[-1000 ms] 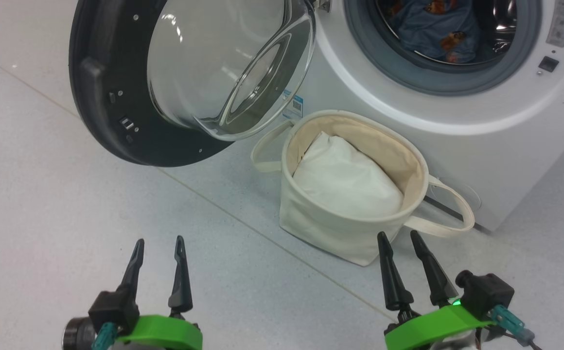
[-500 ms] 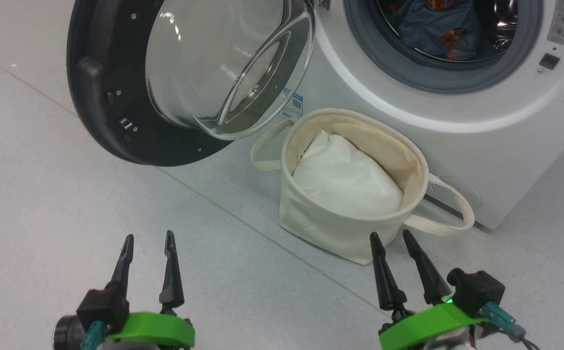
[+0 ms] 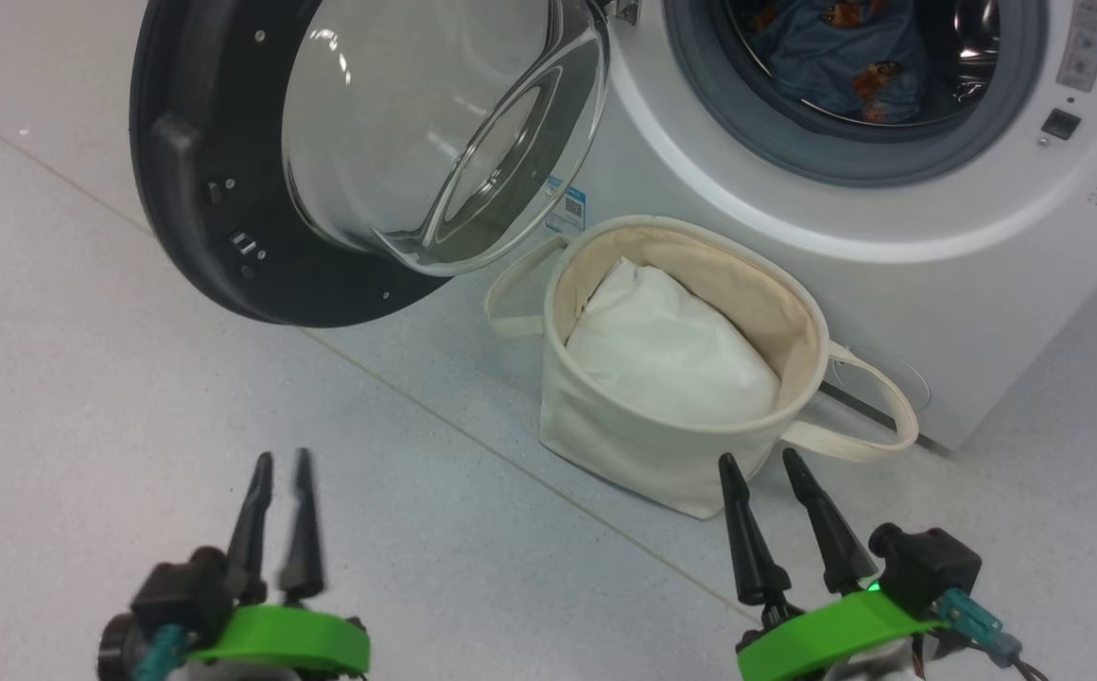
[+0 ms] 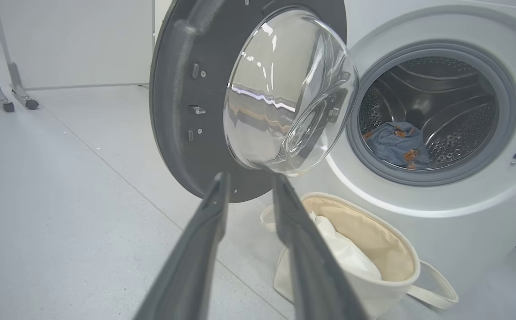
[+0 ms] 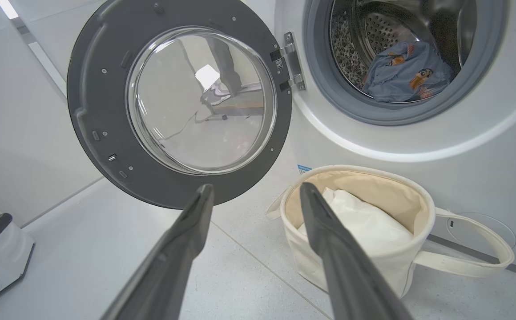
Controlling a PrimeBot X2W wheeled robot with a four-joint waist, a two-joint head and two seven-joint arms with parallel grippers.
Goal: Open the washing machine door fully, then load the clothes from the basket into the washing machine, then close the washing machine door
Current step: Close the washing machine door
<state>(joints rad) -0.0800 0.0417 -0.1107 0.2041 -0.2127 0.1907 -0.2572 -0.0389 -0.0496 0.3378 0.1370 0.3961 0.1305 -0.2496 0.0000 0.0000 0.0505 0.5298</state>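
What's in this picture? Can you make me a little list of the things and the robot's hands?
door: swung open
washing machine: drum open to view
clothes: blue piece lying in the drum
basket: on the floor before the machine
pillow: white, in the basket
left gripper: open, empty
right gripper: open, empty

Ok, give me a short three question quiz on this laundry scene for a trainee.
1. True or false: the washing machine door stands open.
2. Fill in: the basket holds a plain white ____.
3. The blue clothes lie: A inside the washing machine, B in the basket, C draped over the door.
Key: 1 true. 2 pillow. 3 A.
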